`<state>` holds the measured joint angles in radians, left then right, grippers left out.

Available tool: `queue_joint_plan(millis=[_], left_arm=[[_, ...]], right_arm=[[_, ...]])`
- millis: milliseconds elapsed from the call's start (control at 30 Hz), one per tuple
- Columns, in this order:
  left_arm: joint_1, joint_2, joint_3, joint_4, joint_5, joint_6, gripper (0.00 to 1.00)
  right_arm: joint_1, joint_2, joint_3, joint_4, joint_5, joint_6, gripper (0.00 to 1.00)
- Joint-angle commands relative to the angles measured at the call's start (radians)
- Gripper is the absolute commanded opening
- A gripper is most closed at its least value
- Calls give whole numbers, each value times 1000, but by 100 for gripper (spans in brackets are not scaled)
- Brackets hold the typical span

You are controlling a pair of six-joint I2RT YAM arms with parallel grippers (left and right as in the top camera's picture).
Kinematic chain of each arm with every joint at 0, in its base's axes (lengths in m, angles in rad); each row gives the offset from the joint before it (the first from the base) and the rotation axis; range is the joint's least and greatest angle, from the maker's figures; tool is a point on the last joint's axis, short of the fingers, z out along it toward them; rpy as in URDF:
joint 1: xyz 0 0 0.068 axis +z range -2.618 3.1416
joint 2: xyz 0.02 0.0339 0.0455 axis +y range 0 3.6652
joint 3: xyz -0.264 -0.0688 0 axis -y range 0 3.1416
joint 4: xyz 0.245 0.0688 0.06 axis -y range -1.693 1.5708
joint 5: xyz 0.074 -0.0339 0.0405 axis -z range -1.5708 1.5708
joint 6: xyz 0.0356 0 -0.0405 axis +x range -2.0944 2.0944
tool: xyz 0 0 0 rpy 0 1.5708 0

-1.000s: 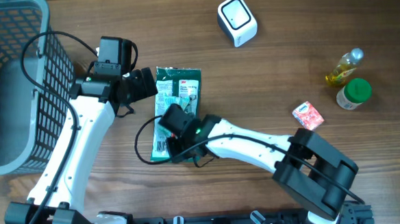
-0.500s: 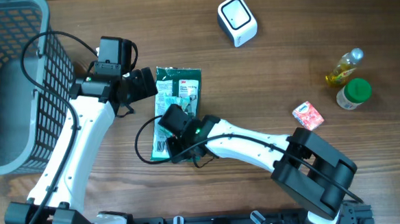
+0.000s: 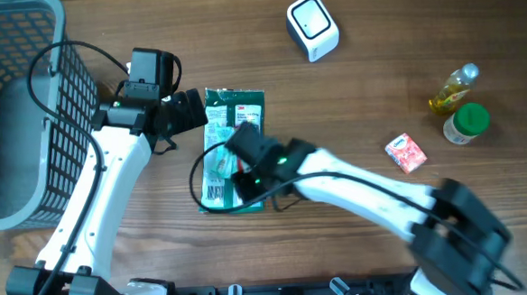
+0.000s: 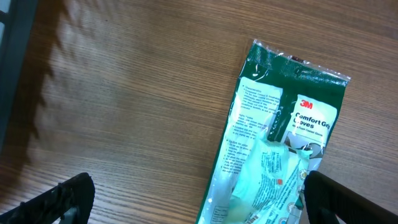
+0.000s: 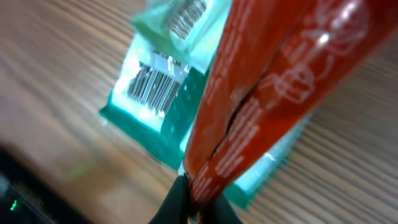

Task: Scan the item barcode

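The right arm has swung up and across since a second ago, and the barcode end of the green glove packet [image 3: 236,113] is now uncovered! The right gripper [image 5: 196,205] is clamped tight on a red sachet [image 5: 267,81], pinched edge-on between its fingers, with the packet's white barcode label [image 5: 149,84] lying just beneath that grip. Over to the left gripper [image 3: 192,111]: jaws spread wide, holding nothing, the packet's printed top just ahead of its fingertips. The white scanner [image 3: 312,27] sits well beyond the right gripper, untouched
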<state>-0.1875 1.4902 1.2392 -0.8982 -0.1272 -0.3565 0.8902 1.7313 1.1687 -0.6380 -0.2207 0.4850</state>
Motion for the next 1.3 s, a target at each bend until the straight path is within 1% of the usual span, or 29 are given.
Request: queue_joint_plan(millis=[0,67,100,167,333,533,667,800,867,900,1000,1033,1067,1100,1167,1267], left_arm=[[5,-8,16,-1,-9,12,100],[5,-8,16,-1,-9,12,100],[5,-8,16,-1,-9,12,100],[5,-8,16,-1,-9,12,100],[5,-8,16,-1,-9,12,100],[5,-8,16,48,-1,8,100],[5,-11,16,76,63,9,100],[5,-16,16,94,347,13,100],[9,-23,17,103,516,77,99],[13,-25,18,106,603,126,91],[39,-34,18,106,827,209,66],[49,-35,18,106,887,225,61],[58,-35,18,106,944,233,59],[69,-35,18,105,1009,249,54],[87,-35,18,105,1114,264,50],[110,-35,18,106,1272,321,50]], right_arm=[[-46,-103,4,-63,-19,-129,4],[-77,-136,4,-72,-87,-193,4],[-115,-167,4,-70,-193,-256,4],[-160,-188,4,-70,-297,-312,4],[-275,-192,3,-77,-498,-408,4],[-359,-192,3,-126,-644,-490,4],[-382,-192,3,-154,-665,-512,5],[-395,-192,3,-167,-683,-529,4],[-406,-192,3,-163,-728,-539,4],[-410,-192,3,-163,-742,-538,4],[-435,-192,3,-154,-815,-539,4],[-441,-192,3,-146,-842,-539,4],[-445,-192,3,-133,-871,-539,4],[-447,-192,3,-120,-895,-538,4],[-447,-192,3,-92,-939,-537,5],[-447,-192,3,-67,-988,-537,5]])
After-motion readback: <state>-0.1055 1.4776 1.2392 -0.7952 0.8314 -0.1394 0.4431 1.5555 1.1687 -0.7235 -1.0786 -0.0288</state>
